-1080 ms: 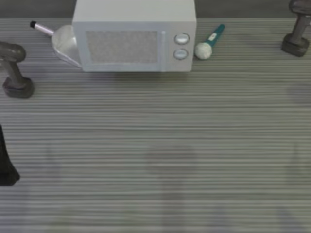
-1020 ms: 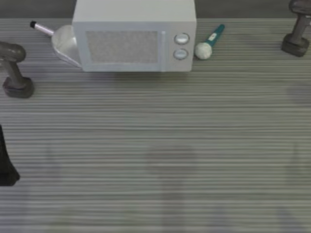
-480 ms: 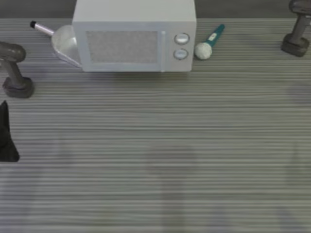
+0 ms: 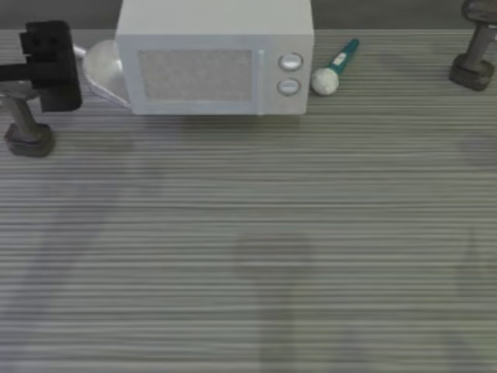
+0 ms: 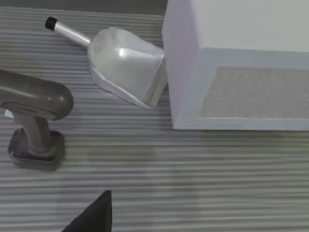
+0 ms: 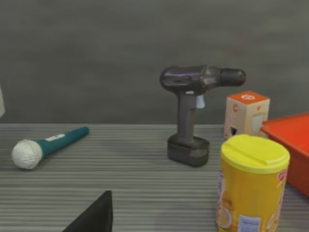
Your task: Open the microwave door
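The microwave (image 4: 215,56) sits at the far edge of the tabletop (image 4: 248,233), left of centre, its microwave door (image 4: 196,75) flat and closed. A metal scoop (image 5: 126,65) lies just beside its left wall, a teal microphone (image 4: 335,67) to its right. The left gripper (image 4: 50,64) hovers above the scoop's handle, near a grey drill (image 5: 33,116); whether its fingers are spread cannot be told. The right gripper is out of the top view, its fingers unseen.

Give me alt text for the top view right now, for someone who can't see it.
White microwave at the table's far edge, its door shut. The left arm's gripper hovers beside its left side, over a metal scoop and near a grey drill; a teal microphone lies to the right.
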Available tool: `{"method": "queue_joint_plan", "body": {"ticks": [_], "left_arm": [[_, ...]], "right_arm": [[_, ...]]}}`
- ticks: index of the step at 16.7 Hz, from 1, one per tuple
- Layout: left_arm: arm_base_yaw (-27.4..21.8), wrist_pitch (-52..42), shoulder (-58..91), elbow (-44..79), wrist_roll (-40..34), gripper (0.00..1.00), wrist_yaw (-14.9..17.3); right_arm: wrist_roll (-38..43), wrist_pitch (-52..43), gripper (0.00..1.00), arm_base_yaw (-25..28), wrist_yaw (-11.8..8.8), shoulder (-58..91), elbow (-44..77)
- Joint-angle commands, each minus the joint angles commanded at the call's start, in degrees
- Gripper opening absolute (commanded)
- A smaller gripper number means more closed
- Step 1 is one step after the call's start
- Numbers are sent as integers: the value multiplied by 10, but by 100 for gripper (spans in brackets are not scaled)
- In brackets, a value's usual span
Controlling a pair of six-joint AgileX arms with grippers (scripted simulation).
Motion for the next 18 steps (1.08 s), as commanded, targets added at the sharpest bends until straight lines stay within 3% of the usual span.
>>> {"method": "queue_joint_plan", "body": {"ticks": [11, 18], "left_arm": [[-163, -324, 581, 633, -160, 100, -89], [-205, -397, 751, 830, -216, 100, -122]], "right_arm": [[0, 0, 100, 0, 0, 0, 0], [0, 0, 100, 0, 0, 0, 0]]}}
